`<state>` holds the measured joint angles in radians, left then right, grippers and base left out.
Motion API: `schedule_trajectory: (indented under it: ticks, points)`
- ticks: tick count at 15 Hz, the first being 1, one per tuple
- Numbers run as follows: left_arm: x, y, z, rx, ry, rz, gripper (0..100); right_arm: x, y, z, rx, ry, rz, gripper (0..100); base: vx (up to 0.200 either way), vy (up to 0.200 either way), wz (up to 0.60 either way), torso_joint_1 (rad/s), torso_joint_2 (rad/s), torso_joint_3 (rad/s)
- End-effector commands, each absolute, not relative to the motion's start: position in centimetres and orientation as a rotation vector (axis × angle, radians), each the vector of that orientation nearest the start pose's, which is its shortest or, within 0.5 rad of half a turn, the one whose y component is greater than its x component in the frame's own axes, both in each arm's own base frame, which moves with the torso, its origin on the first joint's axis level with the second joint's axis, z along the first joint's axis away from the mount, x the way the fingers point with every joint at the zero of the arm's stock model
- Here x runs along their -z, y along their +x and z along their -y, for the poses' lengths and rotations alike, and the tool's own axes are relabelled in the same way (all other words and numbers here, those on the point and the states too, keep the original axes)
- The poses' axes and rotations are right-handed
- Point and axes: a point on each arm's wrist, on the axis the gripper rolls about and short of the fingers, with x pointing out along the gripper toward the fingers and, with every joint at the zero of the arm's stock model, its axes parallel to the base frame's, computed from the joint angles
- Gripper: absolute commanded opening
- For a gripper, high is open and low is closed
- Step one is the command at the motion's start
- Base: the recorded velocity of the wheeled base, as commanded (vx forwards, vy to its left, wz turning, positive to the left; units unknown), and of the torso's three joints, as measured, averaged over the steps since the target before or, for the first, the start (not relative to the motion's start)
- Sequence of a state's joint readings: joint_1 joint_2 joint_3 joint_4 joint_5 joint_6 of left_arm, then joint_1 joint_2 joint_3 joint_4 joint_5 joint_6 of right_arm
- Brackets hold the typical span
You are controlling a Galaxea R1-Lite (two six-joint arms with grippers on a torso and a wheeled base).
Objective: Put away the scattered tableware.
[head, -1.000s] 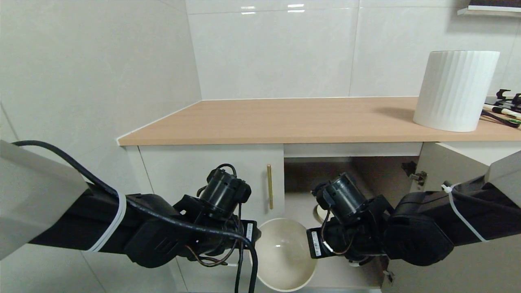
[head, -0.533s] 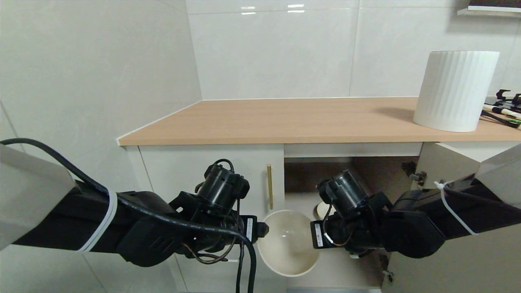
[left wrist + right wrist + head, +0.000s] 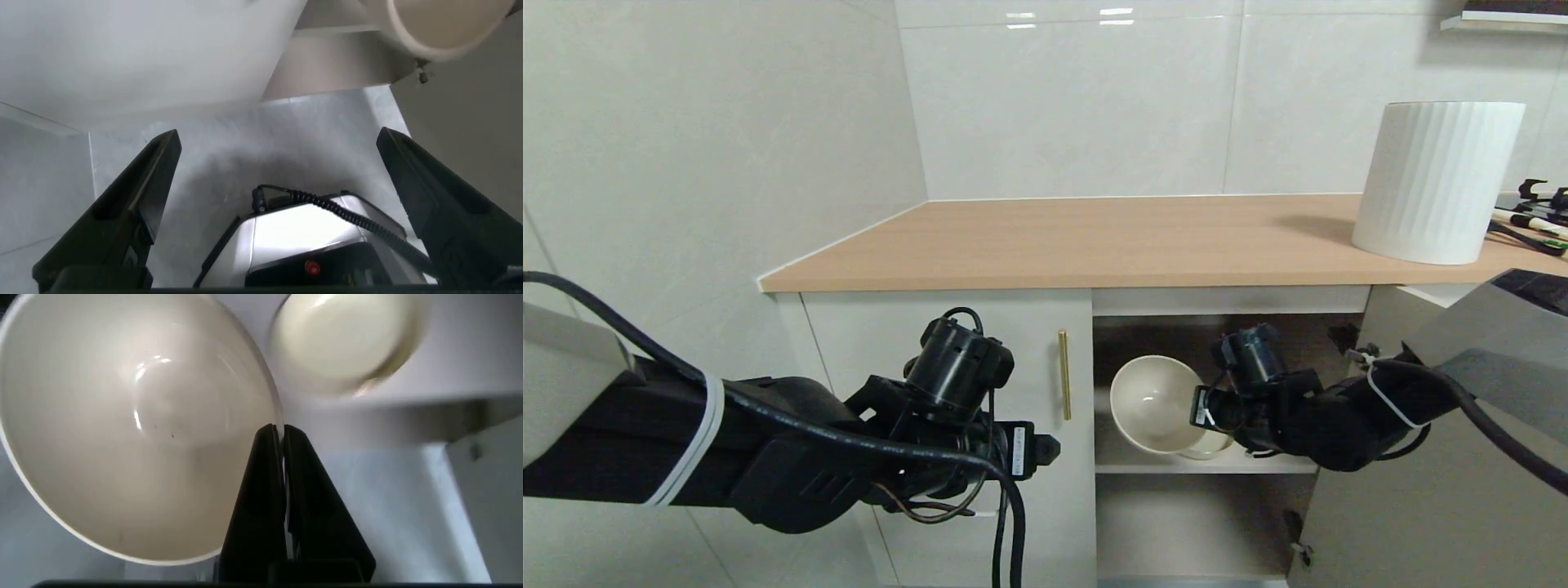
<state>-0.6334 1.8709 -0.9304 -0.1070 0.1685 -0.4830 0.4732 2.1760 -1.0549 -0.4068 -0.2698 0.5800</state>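
The wooden table (image 3: 1094,245) spans the head view from 9 to 3 o'clock, against a tiled wall. Beneath it stands a white cabinet (image 3: 931,343). Its left door is closed, and its right door (image 3: 1421,531) is swung open toward 4 o'clock, showing the shelf (image 3: 1143,468) inside. A tall white ribbed container (image 3: 1437,180) stands upright on the table at about 2 o'clock.

The right arm reaches into the open compartment. Its right gripper (image 3: 1199,407) is clamped narrowly on the rim of a cream bowl (image 3: 1156,404). The right wrist view shows the two fingers (image 3: 265,474) pinching that rim from both sides. The bowl is tilted on its side above the shelf, with its opening facing outward, at the gripper's 9 o'clock. I cannot tell whether its lower edge touches the shelf.

The left gripper (image 3: 1045,447) hangs in front of the closed door at about 7 o'clock, well apart from the bowl. Its jaws are spread wide, with nothing between them in the left wrist view (image 3: 278,139).

A smaller pale bowl (image 3: 1210,447) sits on the shelf just behind and below the held one, at its 5 o'clock. A slim brass handle (image 3: 1063,374) runs upright along the closed door's edge. A few pens (image 3: 1531,222) lie on the table at the far 3 o'clock edge.
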Motion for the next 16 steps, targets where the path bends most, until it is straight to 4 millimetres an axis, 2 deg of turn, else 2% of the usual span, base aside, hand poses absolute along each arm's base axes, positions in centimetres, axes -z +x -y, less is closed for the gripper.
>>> schedule_trajectory:
  ticks: [1, 2, 4, 7, 12, 16]
  points:
    - [-11.9, 26.0, 18.6, 0.243, -0.129, -0.84, 100, -3.2, 36.8, -16.2, 0.053, 0.304, -0.698, 0, 0.0, 0.0, 0.0, 0.0, 0.0, 0.0]
    - [-11.9, 26.0, 18.6, 0.243, -0.128, -0.84, 100, -3.1, 36.8, -16.1, 0.055, 0.306, -0.698, 0, 0.0, 0.0, 0.0, 0.0, 0.0, 0.0]
    - [-11.9, 26.0, 18.6, 0.243, -0.13, -0.839, 100, -1.9, 39.3, -14.8, 0.113, 0.334, -0.678, 0, 0.0, 0.0, 0.0, 0.0, 0.0, 0.0]
    - [-12.1, 25.9, 18.6, 0.244, -0.132, -0.835, 100, -1.2, 40.6, -13.8, 0.142, 0.341, -0.674, 0, 0.0, 0.0, 0.0, 0.0, 0.0, 0.0]
    - [-12.0, 25.9, 18.6, 0.244, -0.131, -0.836, 100, 0.4, 42.0, -12.1, 0.204, 0.332, -0.698, 0, 0.0, 0.0, 0.0, 0.0, 0.0, 0.0]
    - [-12.0, 25.9, 18.6, 0.244, -0.131, -0.836, 100, 0.9, 42.5, -11.4, 0.228, 0.328, -0.706, 0, 0.0, 0.0, 0.0, 0.0, 0.0, 0.0]
